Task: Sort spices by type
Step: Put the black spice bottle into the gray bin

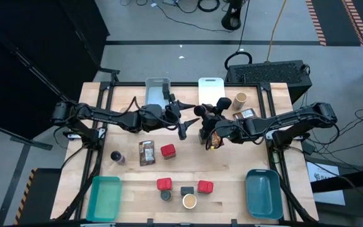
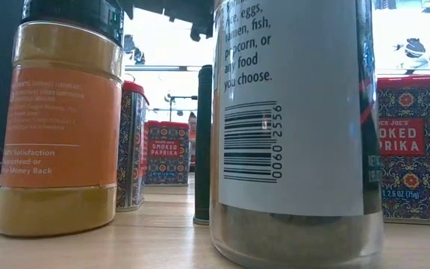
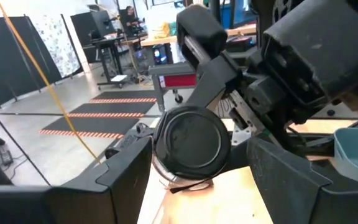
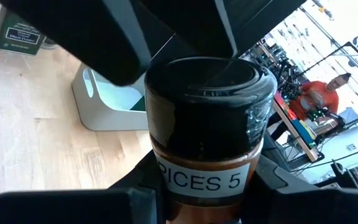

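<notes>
Black-capped and orange-brown inside, a spice jar [image 4: 207, 134] sits clenched between the right gripper [image 1: 214, 140] fingers near the table's middle; the right wrist view shows a label reading "PICES 5" and the dark fingers pressing on either side. The left gripper [image 1: 183, 129] is just beside it, jaws spread, and from the left wrist view they bracket the round black cap [image 3: 190, 142] without clearly touching it. I judge this a handover, or a two-armed steadying of one jar, partway through the sorting.

Little seems sorted yet. Three red tins [image 1: 167, 150] lie spread across the wooden table [image 1: 131, 183] along with a printed packet [image 1: 146, 152], a small dark jar [image 1: 115, 156] and a tan-topped jar [image 1: 189, 201]; another tan-topped jar [image 1: 240, 98] stands far back. The teal bin [image 1: 103, 197] and blue bin [image 1: 263, 192] at the near corners look empty; a grey bin [image 1: 157, 91] and white bin [image 1: 210, 87] sit at the far edge.

Next, if it is a handover, the left fingers need to close squarely on the cap before the right lets go, or the jar could tip.

Only the overhead view gives the layout. The table-level view reads "SMOKED PAPRIKA" on a tin [image 2: 413, 146]. The right wrist view shows a person in orange in the room beyond.
</notes>
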